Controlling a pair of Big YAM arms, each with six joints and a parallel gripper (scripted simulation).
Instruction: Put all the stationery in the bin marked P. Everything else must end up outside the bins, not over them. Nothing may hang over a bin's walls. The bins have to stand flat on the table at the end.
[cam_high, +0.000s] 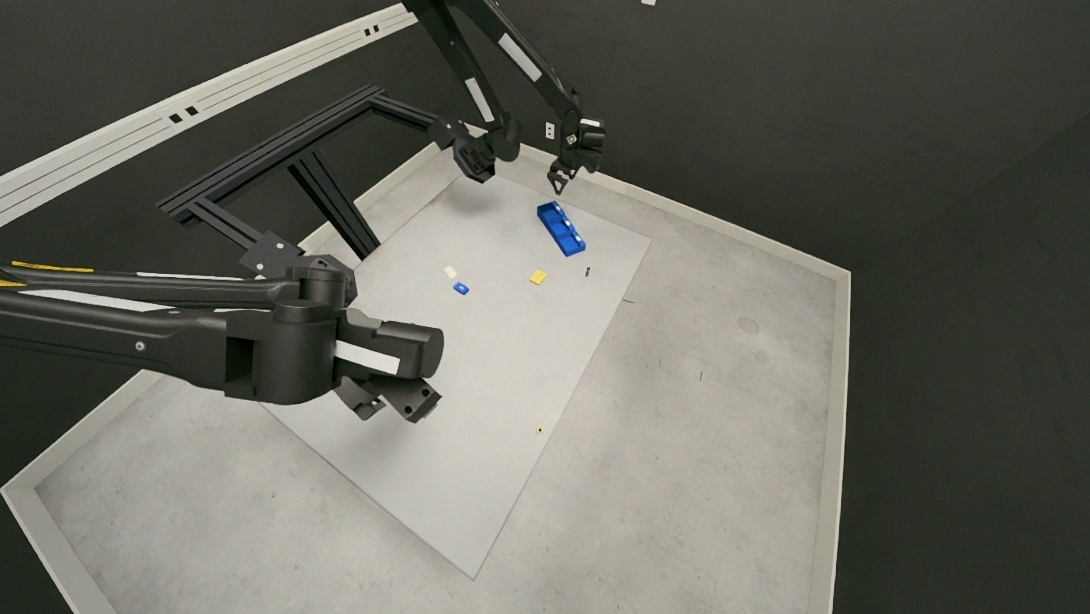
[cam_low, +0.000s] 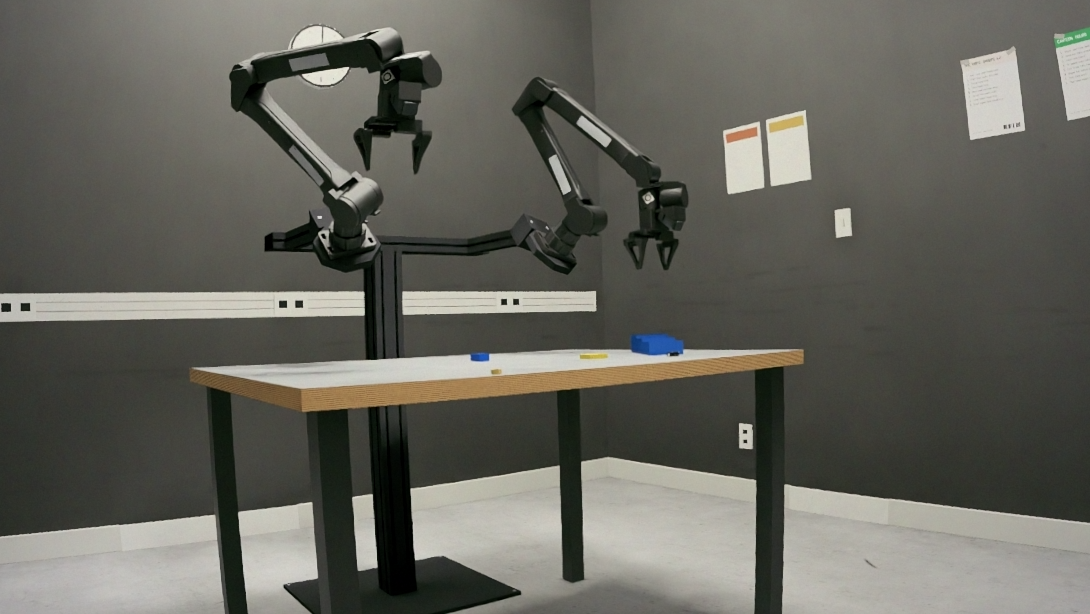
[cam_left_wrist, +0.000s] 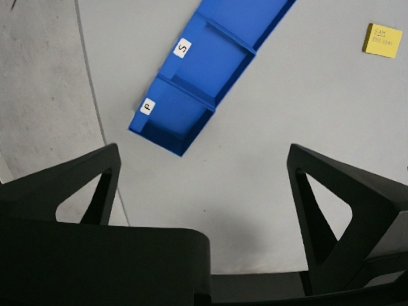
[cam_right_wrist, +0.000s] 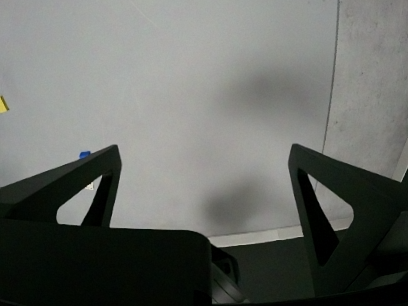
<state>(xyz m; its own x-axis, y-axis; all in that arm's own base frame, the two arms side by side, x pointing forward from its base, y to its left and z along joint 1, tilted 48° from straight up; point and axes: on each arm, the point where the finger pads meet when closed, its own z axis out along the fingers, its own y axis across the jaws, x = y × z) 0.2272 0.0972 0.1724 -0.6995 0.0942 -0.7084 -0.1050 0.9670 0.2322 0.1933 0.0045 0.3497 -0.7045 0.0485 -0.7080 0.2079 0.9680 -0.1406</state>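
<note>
A blue bin tray with three compartments labelled H, S and P lies flat at the far end of the table; all three look empty in the left wrist view, where the P compartment is the nearest. My left gripper hangs open and empty high above the tray's far end. My right gripper is open and empty, high over the table's near left part. On the table lie a yellow sticky note, a white eraser-like block and a small blue item.
A small black item lies just beyond the tray's near end. A tiny yellow-black item lies alone near the table's right edge. The arms' black stand rises behind the table.
</note>
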